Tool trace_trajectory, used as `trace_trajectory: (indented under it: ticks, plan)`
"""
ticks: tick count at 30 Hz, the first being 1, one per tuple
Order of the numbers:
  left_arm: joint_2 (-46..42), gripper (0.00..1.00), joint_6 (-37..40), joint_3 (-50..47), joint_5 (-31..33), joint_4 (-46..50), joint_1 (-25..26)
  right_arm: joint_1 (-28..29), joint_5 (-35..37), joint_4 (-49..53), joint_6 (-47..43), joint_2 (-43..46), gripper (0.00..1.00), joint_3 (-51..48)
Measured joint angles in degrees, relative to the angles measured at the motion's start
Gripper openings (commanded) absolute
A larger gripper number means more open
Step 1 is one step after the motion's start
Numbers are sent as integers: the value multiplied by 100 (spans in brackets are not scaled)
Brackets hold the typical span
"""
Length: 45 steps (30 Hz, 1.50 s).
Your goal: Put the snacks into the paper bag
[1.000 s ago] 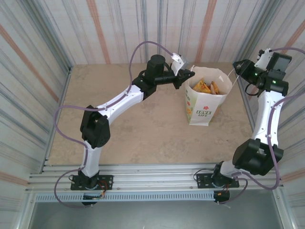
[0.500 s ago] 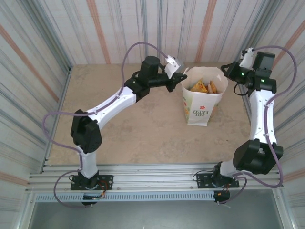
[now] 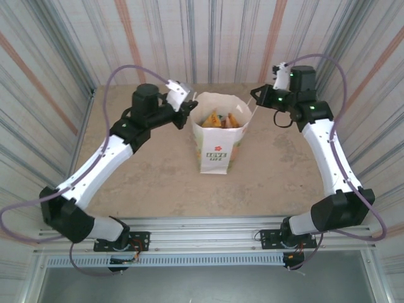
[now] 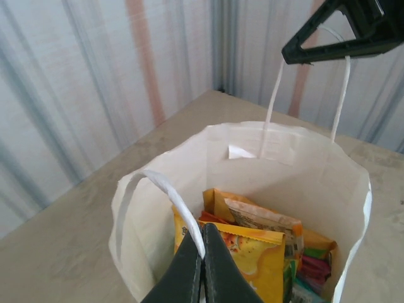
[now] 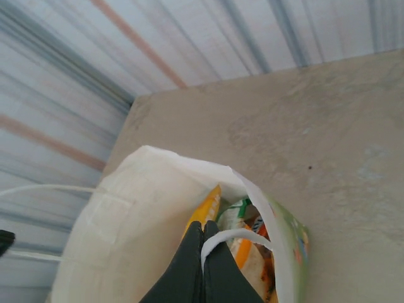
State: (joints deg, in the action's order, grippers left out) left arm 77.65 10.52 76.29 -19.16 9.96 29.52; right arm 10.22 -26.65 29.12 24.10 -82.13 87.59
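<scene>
White paper bag (image 3: pixel 218 148) now stands near the middle of the table (image 3: pixel 139 170), well left of its place a second ago at the right side. Both arms reach further left with it. The left gripper (image 4: pixel 202 268) is pinched shut on the left handle (image 4: pixel 161 183), and the right gripper (image 5: pixel 203 252) is pinched shut on the right handle (image 5: pixel 237 235), so the bag hangs or slides between the two. The snacks (image 4: pixel 252 243) are inside it, yellow and orange packets standing on end with green and pink ones beside them. I judge the packing done, and this shift a carrying of the filled bag towards the centre.
</scene>
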Motion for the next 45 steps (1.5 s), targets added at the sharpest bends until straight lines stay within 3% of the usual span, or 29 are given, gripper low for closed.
trace_trajectory:
  ticks: [4,7,14,22,23,24,26,31,34,41,45]
  plan:
    - [-535,3,9,-426,109,240,-374,413,140,-219,116,-240,0,0]
    - [-752,13,20,-678,149,354,-568,643,192,-382,195,-328,0,0]
    - [-1093,54,-4,-920,326,396,-669,820,203,-702,363,-330,41,2]
    - [-1589,82,-223,-973,1014,876,-669,772,643,-597,-42,42,67,-76]
    - [-1725,87,-289,-1038,1161,894,-671,726,734,-592,-105,245,73,-164]
    - [-1899,89,-369,-1139,1314,914,-671,643,802,-597,-188,487,100,-271]
    - [-2221,98,-525,-1325,1609,970,-671,439,907,-605,-315,916,99,-435]
    - [-3005,99,-916,-2050,2524,929,-785,-398,1067,-850,-470,1856,99,-1246]
    - [-3180,99,-1088,-2675,2872,717,-992,-831,1147,-1211,-522,2140,99,-2218]
    - [-2579,99,-1207,-4450,3740,-809,-1095,-1364,1338,-2293,-706,2048,99,-4505]
    - [-2107,99,-1045,-5007,3906,-1637,-1296,-1685,1373,-3178,-898,1967,99,-5329]
